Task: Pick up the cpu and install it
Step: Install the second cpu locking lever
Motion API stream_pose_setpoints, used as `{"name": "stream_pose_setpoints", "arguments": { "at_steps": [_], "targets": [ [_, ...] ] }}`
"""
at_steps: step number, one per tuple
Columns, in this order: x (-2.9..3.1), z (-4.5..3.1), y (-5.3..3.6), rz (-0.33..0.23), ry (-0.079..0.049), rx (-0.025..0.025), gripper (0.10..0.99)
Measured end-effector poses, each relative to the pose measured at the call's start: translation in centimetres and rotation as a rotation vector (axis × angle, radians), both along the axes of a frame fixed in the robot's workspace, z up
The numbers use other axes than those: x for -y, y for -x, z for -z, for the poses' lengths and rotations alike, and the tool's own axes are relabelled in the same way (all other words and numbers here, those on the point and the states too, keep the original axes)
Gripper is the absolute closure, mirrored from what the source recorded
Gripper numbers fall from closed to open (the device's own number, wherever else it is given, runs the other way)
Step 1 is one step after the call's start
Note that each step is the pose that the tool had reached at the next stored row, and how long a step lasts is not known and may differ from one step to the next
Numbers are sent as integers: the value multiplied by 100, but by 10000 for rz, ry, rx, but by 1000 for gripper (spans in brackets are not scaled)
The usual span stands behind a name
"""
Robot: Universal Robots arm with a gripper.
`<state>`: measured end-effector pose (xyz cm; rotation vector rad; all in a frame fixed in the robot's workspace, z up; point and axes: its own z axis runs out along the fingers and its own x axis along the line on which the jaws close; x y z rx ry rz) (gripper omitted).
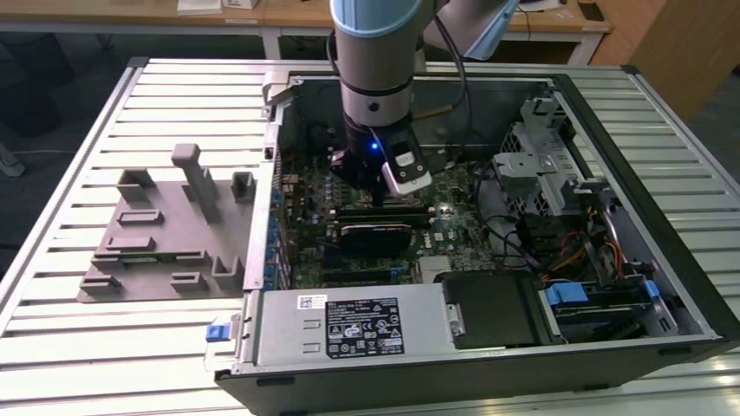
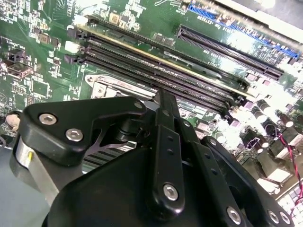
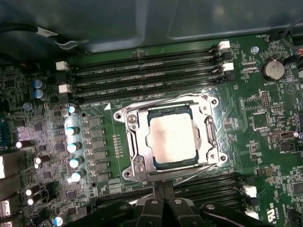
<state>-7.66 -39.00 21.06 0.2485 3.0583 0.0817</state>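
Observation:
The cpu [image 3: 173, 139], a flat square chip with a silvery top, lies in the metal-framed socket [image 3: 130, 156] on the green motherboard. In the first wrist view my gripper [image 3: 163, 188] sits just beside the socket's edge, apart from the chip, its black fingers pressed together and holding nothing. In the second wrist view the gripper [image 2: 163, 98] hangs over the socket's corner, next to the long memory slots [image 2: 165, 66]. In the exterior view the gripper [image 1: 376, 198] reaches down into the open computer case [image 1: 647, 217], low over the board.
A grey plastic plate [image 1: 162, 234] with upright blocks lies on the slatted table at the exterior view's left. Inside the case are a power supply [image 1: 347, 325], a drive cage [image 1: 543, 160], cables [image 1: 567, 251] and a row of capacitors [image 3: 73, 146] beside the socket.

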Motion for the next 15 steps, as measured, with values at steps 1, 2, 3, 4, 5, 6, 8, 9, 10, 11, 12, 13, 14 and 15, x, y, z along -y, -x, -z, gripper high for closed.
{"name": "stream_pose_setpoints", "arguments": {
  "at_steps": [1,2,3,4,5,6,8,9,10,11,12,13,14,15],
  "targets": [
    [17,0,0,0,-22,1,980],
    [34,0,0,-1,-47,1,980],
    [50,0,1,-2,-94,0,980],
    [62,0,3,-2,-168,-1,980],
    [71,0,5,-3,-281,-1,980],
    [79,0,8,-4,-407,-1,980],
    [95,2,16,-8,-624,0,980],
    [106,3,20,-9,-700,0,980],
    [121,4,26,-11,-760,0,980],
    [137,5,31,-12,-802,1,980],
    [154,6,35,-12,-837,1,980],
    [168,7,39,-13,-881,0,980],
    [181,8,45,-14,-942,0,980],
    [194,9,51,-16,-1001,0,980]
  ]
}}
